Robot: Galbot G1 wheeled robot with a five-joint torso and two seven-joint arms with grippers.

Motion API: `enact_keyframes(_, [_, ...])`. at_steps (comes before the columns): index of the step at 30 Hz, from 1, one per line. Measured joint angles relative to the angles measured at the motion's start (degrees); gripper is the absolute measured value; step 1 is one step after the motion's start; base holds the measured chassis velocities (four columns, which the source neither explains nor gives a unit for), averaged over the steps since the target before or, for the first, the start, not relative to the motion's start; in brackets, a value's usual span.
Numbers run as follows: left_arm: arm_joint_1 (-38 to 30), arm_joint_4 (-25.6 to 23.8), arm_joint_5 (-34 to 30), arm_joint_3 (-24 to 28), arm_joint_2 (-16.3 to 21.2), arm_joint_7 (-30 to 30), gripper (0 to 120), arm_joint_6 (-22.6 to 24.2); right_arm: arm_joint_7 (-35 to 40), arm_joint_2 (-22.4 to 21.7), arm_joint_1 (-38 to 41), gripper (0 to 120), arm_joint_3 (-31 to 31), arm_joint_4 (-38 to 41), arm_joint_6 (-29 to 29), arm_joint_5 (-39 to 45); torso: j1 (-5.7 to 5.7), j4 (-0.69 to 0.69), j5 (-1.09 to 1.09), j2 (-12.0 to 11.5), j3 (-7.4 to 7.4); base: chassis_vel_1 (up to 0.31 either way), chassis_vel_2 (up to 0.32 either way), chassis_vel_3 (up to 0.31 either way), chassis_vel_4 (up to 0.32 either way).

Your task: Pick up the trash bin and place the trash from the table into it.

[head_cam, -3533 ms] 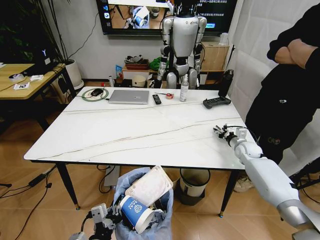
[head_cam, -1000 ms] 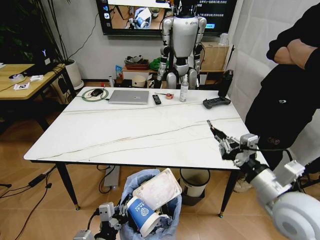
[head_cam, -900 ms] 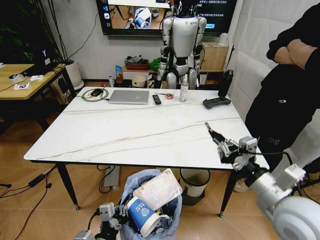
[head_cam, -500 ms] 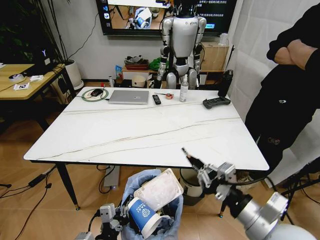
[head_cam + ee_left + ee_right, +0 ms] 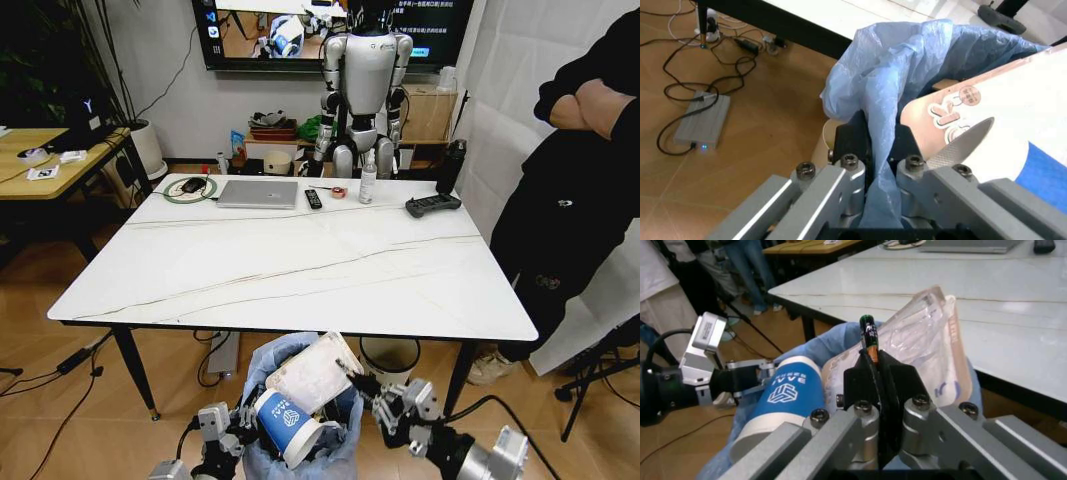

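Note:
The trash bin (image 5: pixel 266 357), lined with a crinkly light-blue bag (image 5: pixel 907 65), hangs in front of the table's (image 5: pixel 300 270) near edge. My left gripper (image 5: pixel 232 437) is shut on its rim and bag (image 5: pixel 877 150). Trash fills the bin: a blue-white paper cup (image 5: pixel 280 425) lying on its side and a clear plastic pack (image 5: pixel 315 375). My right gripper (image 5: pixel 362 385) hovers at the bin's right rim, shut on a black-and-copper battery with a green end. The battery points toward the pack (image 5: pixel 927 340) and cup (image 5: pixel 790 390).
At the table's far edge lie a laptop (image 5: pixel 259 193), remote (image 5: pixel 313 198), bottle (image 5: pixel 368 180) and controller (image 5: pixel 433 205). A cream round bin (image 5: pixel 390 362) stands under the table. A person (image 5: pixel 580 180) stands at the right. Cables and a power brick (image 5: pixel 703 120) lie on the floor.
My right arm has swung from the table's right edge down and left to the bin's rim, carrying the battery. The bin and left gripper have stayed nearly in place.

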Motion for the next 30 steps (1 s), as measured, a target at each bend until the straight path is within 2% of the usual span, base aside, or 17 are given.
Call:
enact_keyframes(7, [-0.34, 0.54, 0.02, -0.06, -0.52, -0.08, 0, 0.14, -0.64, -0.12, 2.13, 0, -4.01, -2.32, 0.49, 0.45, 0.0, 0.0, 0.0, 0.0, 0.0, 0.0, 0.0, 0.0, 0.0])
enact_keyframes(14, [-0.43, 0.66, -0.09, -0.18, -0.66, -0.19, 0, 0.34, -0.57, 1.54, 5.49, 0, -7.89, -4.51, 0.91, 0.72, 0.0, 0.0, 0.0, 0.0, 0.0, 0.0, 0.0, 0.0, 0.0])
enact_keyframes(30, [-0.87, 0.98, -1.01, -0.48, -0.17, -0.44, 0, 0.8, 0.27, 1.87, 6.01, 0, -9.01, -5.12, 0.82, 0.87, 0.0, 0.0, 0.0, 0.0, 0.0, 0.0, 0.0, 0.0, 0.0])
